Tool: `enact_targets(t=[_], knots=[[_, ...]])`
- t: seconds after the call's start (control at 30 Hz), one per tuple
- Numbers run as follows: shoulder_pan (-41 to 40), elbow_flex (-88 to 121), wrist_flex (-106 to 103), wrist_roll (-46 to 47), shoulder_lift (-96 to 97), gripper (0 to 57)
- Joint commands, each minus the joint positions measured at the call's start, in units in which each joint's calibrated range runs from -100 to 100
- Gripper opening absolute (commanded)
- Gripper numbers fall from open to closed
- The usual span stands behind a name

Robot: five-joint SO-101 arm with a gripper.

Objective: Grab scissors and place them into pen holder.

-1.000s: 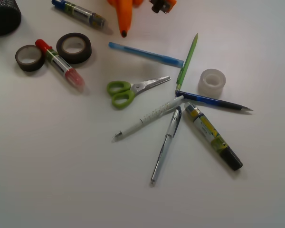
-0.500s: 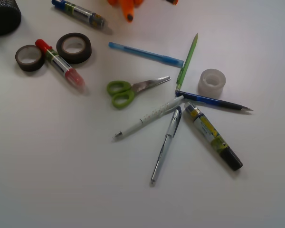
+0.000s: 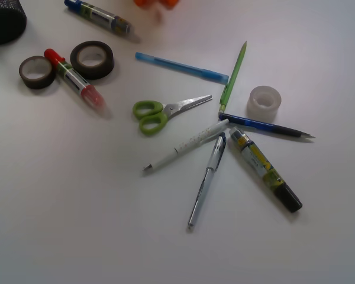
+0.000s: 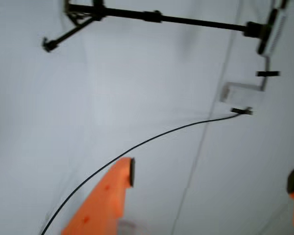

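The scissors [image 3: 160, 112] lie flat mid-table, lime-green loop handles to the left, silver blades pointing right. The pen holder [image 3: 5, 21], a black mesh cup, stands at the far left corner, partly cut off by the frame. Only a blurred orange bit of my gripper [image 3: 156, 2] shows at the top edge of the front view, well behind the scissors. In the wrist view the gripper [image 4: 213, 178] is open wide, its orange fingers [image 4: 110, 196] far apart with nothing between them, facing a pale wall and a black cable.
Two black tape rolls [image 3: 92, 59] and a red-capped marker [image 3: 77, 81] lie left of the scissors. A blue pen [image 3: 180, 68], green pen [image 3: 233, 77], clear tape roll [image 3: 264, 102], white pen [image 3: 186, 145], silver pen [image 3: 207, 180] and yellow marker [image 3: 266, 170] lie to the right.
The gripper has withdrawn toward the top edge of the front view, from reaching down near the blue pen to almost out of sight. Nothing on the table has moved.
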Motion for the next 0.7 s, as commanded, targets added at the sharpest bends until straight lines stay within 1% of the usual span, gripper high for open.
enact_targets(t=[0.0, 0.13, 0.17, 0.37, 0.67], knots=[[1.07, -14.95, 8.90, -0.20, 18.23, 34.3], [1.07, -21.02, 14.15, 1.51, 32.93, 34.3], [1.14, -23.55, 16.34, 3.03, 39.39, 34.3], [1.89, -34.24, 23.69, 6.59, 58.35, 34.3], [1.29, -60.33, 37.77, 6.98, 85.38, 34.3]])
